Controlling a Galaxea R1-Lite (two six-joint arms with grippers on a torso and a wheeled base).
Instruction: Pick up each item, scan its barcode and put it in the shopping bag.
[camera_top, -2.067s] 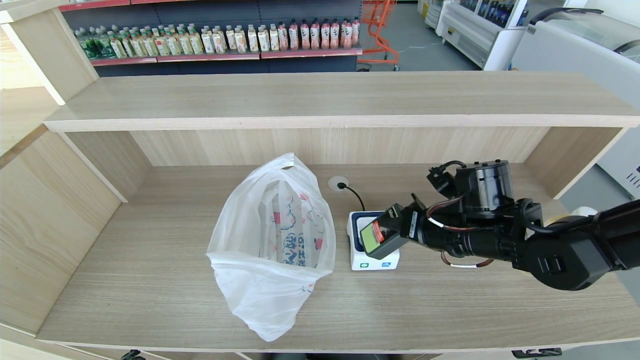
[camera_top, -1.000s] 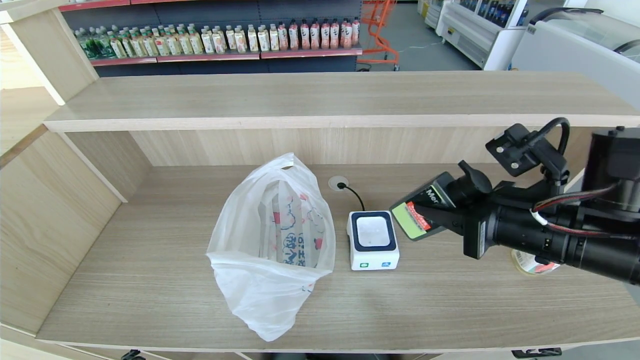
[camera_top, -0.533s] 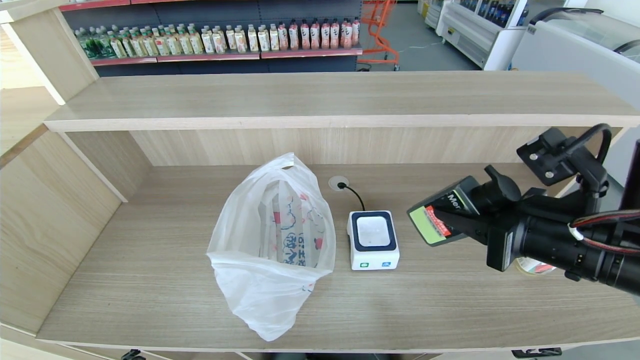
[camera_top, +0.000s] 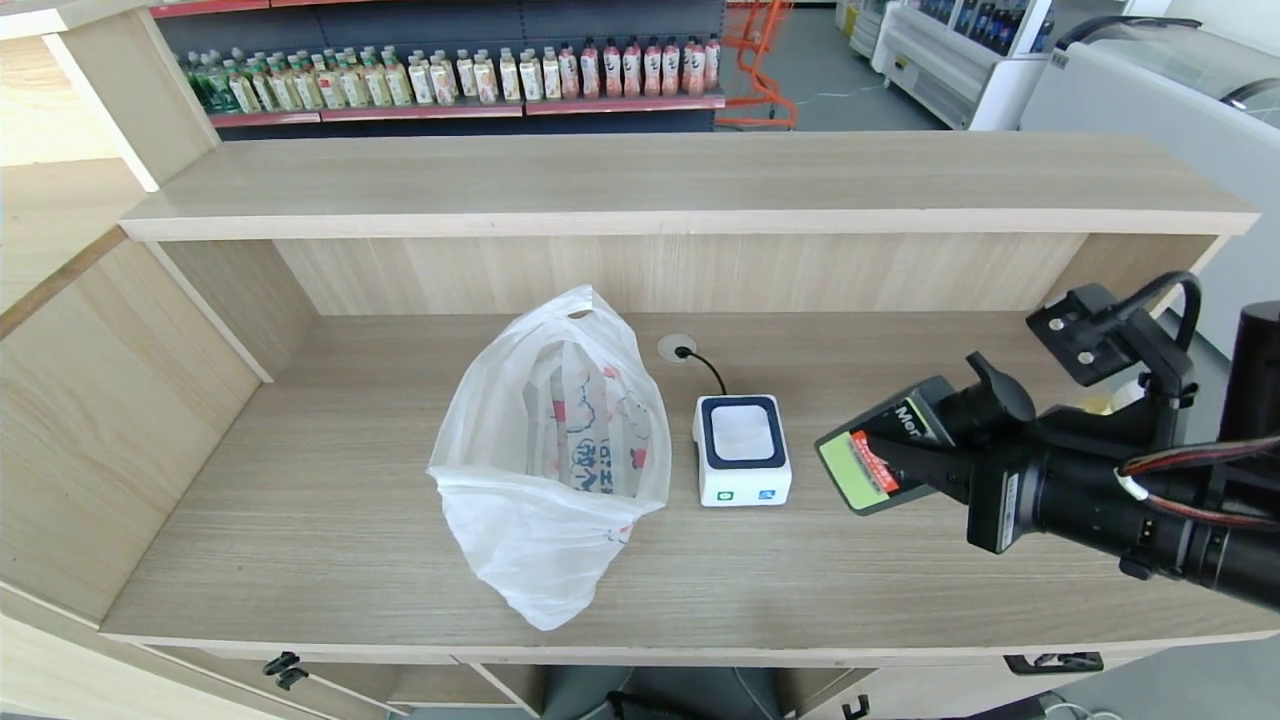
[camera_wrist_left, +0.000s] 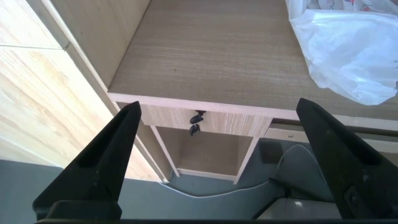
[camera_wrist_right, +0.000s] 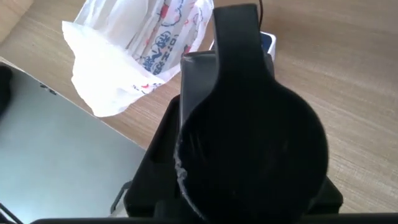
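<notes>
**Q:** What does the right gripper (camera_top: 900, 452) carry?

**A:** Its jaws are clamped on a small rectangular box (camera_top: 852, 478). The box has black sides, a flat pale-green end face and a red label strip. It hangs in the air above the counter (camera_top: 300, 520), to the right of the scanner (camera_top: 742, 450) and apart from it, with the green end on the scanner's side.

**Q:** And the shopping bag (camera_top: 545, 540)?

**A:** It is thin, translucent white plastic, crinkled all over, resting on the matte wood-grain counter just left of the scanner. Red and blue print shows on the film.

**Q:** What form has the scanner?

**A:** It is a squat white block with rounded corners, and its top holds a pale square window in a dark frame. A thin black cable (camera_top: 712, 375) runs from it to a round grommet (camera_top: 677, 347) set in the counter.

**Q:** And the left gripper (camera_wrist_left: 219, 106)?

**A:** Its two dark, tapered fingers (camera_wrist_left: 99, 168) are spread wide and grip nothing. It hovers above counter height, off to the left of the bag's lower end.
</notes>
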